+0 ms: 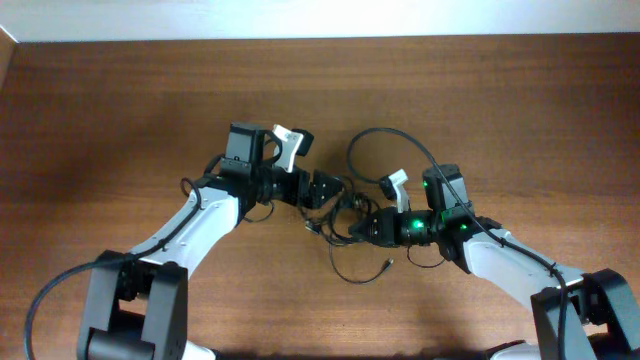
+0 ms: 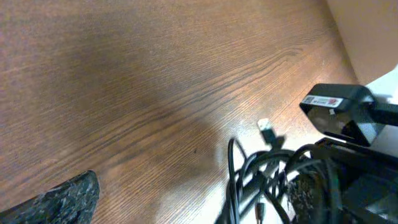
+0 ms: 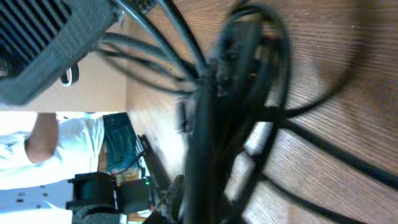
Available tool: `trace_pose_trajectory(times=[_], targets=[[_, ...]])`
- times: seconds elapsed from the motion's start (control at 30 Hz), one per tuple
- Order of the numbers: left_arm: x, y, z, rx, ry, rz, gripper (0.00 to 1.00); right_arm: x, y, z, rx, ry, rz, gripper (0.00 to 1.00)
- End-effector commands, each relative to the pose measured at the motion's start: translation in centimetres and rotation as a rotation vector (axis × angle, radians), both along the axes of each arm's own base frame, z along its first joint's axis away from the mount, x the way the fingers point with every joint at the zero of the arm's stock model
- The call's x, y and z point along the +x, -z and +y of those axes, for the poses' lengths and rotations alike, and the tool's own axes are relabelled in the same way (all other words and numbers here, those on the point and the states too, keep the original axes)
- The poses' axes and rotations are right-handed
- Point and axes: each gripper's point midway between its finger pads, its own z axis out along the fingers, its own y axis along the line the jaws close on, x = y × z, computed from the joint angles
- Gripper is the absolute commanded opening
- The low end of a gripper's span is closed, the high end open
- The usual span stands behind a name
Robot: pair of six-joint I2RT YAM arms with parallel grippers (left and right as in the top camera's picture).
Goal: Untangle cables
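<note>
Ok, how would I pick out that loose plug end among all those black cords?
On the wooden table, find the cables bunched between the two arms. From its side nearest the robot, one curls out and ends in a small plug, alone on bare wood, not buried in the tangle.

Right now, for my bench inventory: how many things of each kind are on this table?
arms: 2 (left arm, right arm)
cable tangle: 1 (cords too knotted to count singly)
total: 3
</note>
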Motion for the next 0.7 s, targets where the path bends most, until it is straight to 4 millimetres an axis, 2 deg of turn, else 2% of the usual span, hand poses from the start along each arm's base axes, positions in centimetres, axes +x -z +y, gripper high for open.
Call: trace_pose_trajectory(times=[0.0,0.03,0.07,0.1,0.13,0.17,0.2,0.23,0.27,0.33,0.37,0.43,0.47,0.5,0.53,0.57,0.6,0.63,0.67], targets=[[0.1,-1.0,0.0,-0.005,-0.011,-0.017,0.88,0.0,-0.4,0.2,0.005,-0.007,-0.018,0.13],[0.1,-1.0,0.0,-0.004,-0.007,-0.021,0.59,0.0,-0.4,0.2,0.004,-0.005,-0.018,0.13],[0.1,-1.0,0.0,0.002,0.005,-0.037,0.08,0.0,-0.4,0.2,0.004,-0.005,-0.017,0.13],[0.1,-1.0,0.0,0.002,0.005,-0.037,0.0,0.0,-0.4,0.2,0.004,-0.002,-0.011,0.13],[0.2,-1.0,0.1,0.003,0.004,-0.037,0.05,0.2,-0.2,0.0,-0.001,0.036,0.043,0.12],[0.2,-1.0,0.0,0.003,0.005,-0.037,0.28,0.4,-0.3,0.0,0.004,0.079,0.117,0.13],[0.2,-1.0,0.0,0.003,0.005,-0.038,0.48,0.7,-0.4,0.0,0.003,0.097,0.132,0.56],[0.2,-1.0,0.0,0.003,0.004,-0.038,0.58,1.0,0.1,-0.2,-0.023,0.123,0.13,0.69],[0.2,-1.0,0.0,0.003,0.004,-0.037,0.64,1.2,1.3,-1.0,-0.085,0.172,0.157,0.79],[0.0,-0.9,0.1,0.005,0.004,-0.03,0.65,0.0,5.9,-4.5,-0.336,0.333,0.312,0.8],[-0.1,-0.8,0.1,0.007,0.004,-0.023,0.66,-1.2,7.5,-6.2,-0.45,0.373,0.37,0.75],[0.0,-0.8,0.1,0.01,0.002,-0.023,0.69,-2.0,8.1,-7.2,-0.513,0.388,0.402,0.74],[-0.1,-0.7,0.2,0.011,0.002,-0.018,0.7,-1.8,8.0,-7.6,-0.543,0.4,0.406,0.68],[-0.3,-0.6,0.2,0.012,0.002,-0.01,0.66,-1.7,7.8,-8.2,-0.592,0.416,0.415,0.68],[-0.6,-0.4,0.3,0.018,0.002,0.009,0.55,-1.4,7.1,-8.7,-0.639,0.4,0.4,0.68],[-0.9,0.3,0.8,0.05,-0.015,0.037,0.52,-1.1,6.3,-9.0,-0.677,0.376,0.379,0.68],[-1.5,1.8,2.0,0.129,-0.054,0.095,0.25,-0.3,4.1,-10.3,-0.781,0.378,0.358,0.68],[-2.5,2.3,2.1,0.139,-0.047,0.142,0.25,0.2,2.9,-10.7,-0.816,0.372,0.333,0.68],[-4.0,2.7,1.4,0.155,-0.016,0.188,0.28,1.5,0.7,-10.8,-0.829,0.369,0.291,0.69]])
